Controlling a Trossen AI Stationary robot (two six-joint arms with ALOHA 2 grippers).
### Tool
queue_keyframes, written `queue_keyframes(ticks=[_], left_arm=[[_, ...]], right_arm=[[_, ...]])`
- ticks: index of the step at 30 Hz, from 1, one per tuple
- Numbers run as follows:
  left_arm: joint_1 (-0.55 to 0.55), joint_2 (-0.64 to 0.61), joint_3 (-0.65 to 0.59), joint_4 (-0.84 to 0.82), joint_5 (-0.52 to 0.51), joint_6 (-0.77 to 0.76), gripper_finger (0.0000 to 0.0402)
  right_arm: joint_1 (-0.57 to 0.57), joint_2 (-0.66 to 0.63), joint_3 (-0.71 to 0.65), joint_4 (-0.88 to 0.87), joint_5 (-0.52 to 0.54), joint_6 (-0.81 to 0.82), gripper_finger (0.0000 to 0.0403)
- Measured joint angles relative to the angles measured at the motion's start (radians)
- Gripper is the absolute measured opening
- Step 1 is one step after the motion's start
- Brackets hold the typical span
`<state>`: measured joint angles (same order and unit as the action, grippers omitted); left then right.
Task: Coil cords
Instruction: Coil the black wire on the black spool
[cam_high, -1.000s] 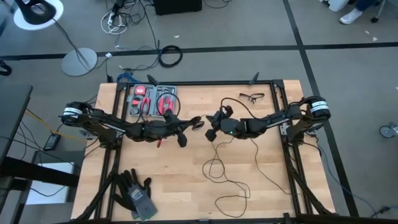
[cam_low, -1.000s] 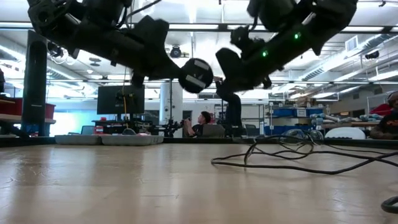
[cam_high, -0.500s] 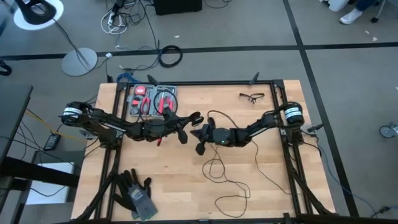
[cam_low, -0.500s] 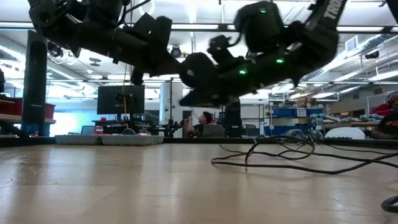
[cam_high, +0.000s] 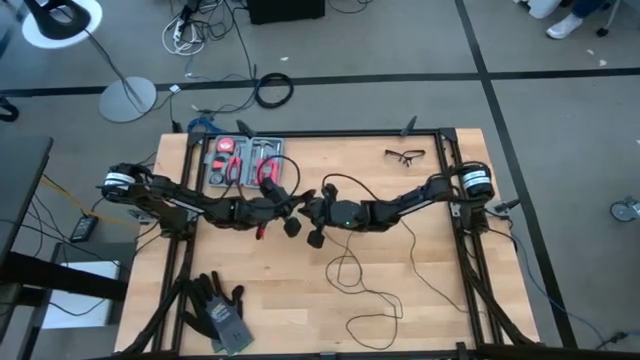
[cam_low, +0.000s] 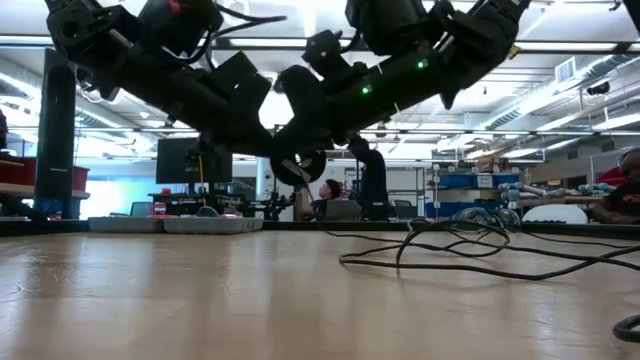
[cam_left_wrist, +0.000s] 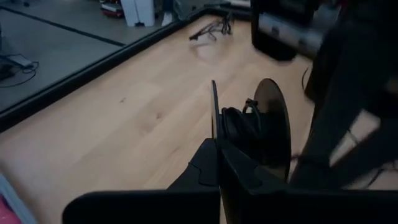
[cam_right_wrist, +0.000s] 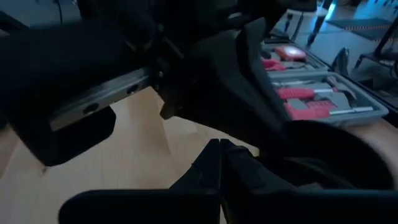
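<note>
On the table (cam_high: 400, 300), the tool case (cam_high: 243, 161) lies at the back left, glasses (cam_high: 404, 155) back right, gloves (cam_high: 218, 309) front left, the cord (cam_high: 362, 292) loose right of centre, both grippers meeting mid-table

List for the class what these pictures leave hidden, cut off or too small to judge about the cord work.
- High view: where the cord meets the right gripper is hidden under the arms.
- Left wrist view: the left gripper holds a disc-shaped spool; the right arm hides what lies beyond it.
- Right wrist view: the left arm blocks nearly everything except the tool case.
- Low view: the cord's right end runs off the edge.
</note>
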<state>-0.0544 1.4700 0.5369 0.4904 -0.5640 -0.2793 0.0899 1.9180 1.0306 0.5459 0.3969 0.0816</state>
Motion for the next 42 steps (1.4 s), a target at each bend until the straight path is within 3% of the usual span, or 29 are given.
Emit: queue_keyframes(ticks=[7, 17, 24, 30, 42], left_arm=[[0.000, -0.001, 0.002, -0.058, 0.004, 0.023, 0.0000], [0.000, -0.002, 0.002, -0.085, 0.029, 0.038, 0.0000], [0.001, 0.003, -0.006, -0.159, 0.042, 0.026, 0.0000], [0.000, 0.002, -0.004, -0.164, 0.091, -0.014, 0.0000], [0.003, 0.002, -0.003, -0.169, 0.079, -0.016, 0.0000]], right_arm=[[-0.012, -0.075, 0.000, -0.174, -0.005, 0.031, 0.0000], [-0.017, -0.120, 0.000, -0.258, -0.019, 0.032, 0.0003], [-0.016, -0.141, 0.001, -0.287, -0.025, 0.032, 0.0040], [-0.012, -0.150, -0.009, -0.435, -0.014, 0.057, 0.0066], [0.061, -0.159, -0.286, -0.029, 0.010, 0.165, 0.0065]])
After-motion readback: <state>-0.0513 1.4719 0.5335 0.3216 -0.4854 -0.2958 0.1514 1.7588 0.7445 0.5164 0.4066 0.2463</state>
